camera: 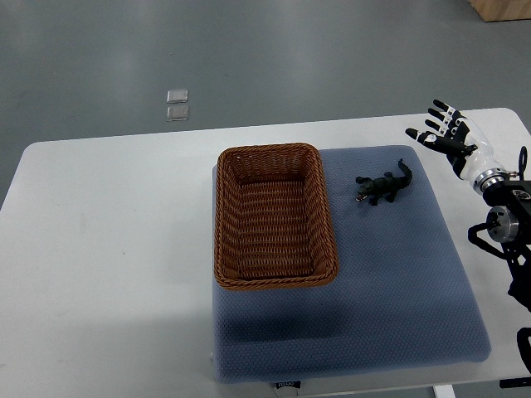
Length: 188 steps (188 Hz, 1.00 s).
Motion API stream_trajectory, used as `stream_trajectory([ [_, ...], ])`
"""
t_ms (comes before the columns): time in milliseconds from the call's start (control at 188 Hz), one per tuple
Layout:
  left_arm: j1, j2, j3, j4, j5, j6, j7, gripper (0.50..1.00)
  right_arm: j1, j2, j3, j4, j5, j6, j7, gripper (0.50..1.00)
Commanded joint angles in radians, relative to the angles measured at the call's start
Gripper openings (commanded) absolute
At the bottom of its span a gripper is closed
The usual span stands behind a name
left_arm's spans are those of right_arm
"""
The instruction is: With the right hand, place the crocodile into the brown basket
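A small dark green toy crocodile (383, 186) lies on the blue mat (390, 274), just right of the brown wicker basket (319, 199). The basket holds nothing and sits on the mat's left part. My right hand (441, 131) comes in from the right edge and hovers above the mat's far right corner, fingers spread, holding nothing. It is to the right of and slightly beyond the crocodile, with a clear gap between them. The left arm does not show.
The mat rests on a white table (108, 265) with rounded corners. Two small clear squares (177, 105) lie on the grey floor beyond the table. A wooden box corner (502, 8) shows at the top right.
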Motion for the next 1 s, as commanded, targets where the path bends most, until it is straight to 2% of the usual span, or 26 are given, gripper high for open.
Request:
stream_trajectory([
  [0,0.001,0.000,0.000,0.000,0.000,0.000,0.000,1.000,0.000,0.001,0.000,0.000,-0.001,0.000,0.000,0.930],
  [702,-0.001,0.000,0.000,0.000,0.000,0.000,0.000,1.000,0.023,-0.024,-0.006,0.017,-0.007,0.000,-0.002,0.930],
  [861,-0.001,0.000,0.000,0.000,0.000,0.000,0.000,1.000,0.018,-0.038,-0.083,0.052,-0.016,0.000,0.002,0.928],
  [994,0.001,0.000,0.000,0.000,0.000,0.000,0.000,1.000,0.024,-0.104,-0.235,0.094,-0.018,-0.003,0.014,0.928],
])
